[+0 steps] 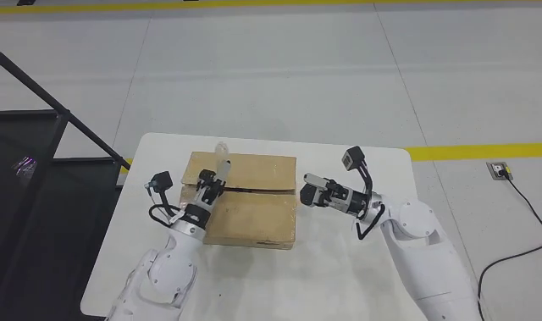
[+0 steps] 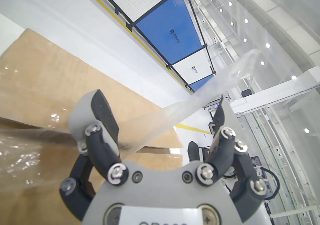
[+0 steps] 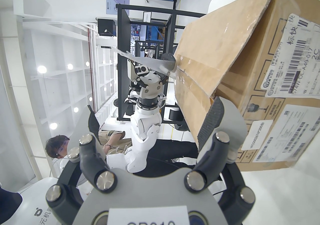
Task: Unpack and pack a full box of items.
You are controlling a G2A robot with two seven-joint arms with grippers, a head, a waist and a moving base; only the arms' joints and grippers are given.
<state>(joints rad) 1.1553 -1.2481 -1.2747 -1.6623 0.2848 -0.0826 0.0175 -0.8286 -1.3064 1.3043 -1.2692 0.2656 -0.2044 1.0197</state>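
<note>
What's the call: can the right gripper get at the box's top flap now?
Probably yes: right gripper is open beside the box, one finger at the top flap, nothing between.

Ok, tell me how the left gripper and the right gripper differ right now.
The left gripper sits over the box's top seam; the right gripper sits off the top, at the box's end face. A peeled tape strip runs between the left gripper's fingers; the right gripper's fingers have nothing between them. Shared: both are open.
</note>
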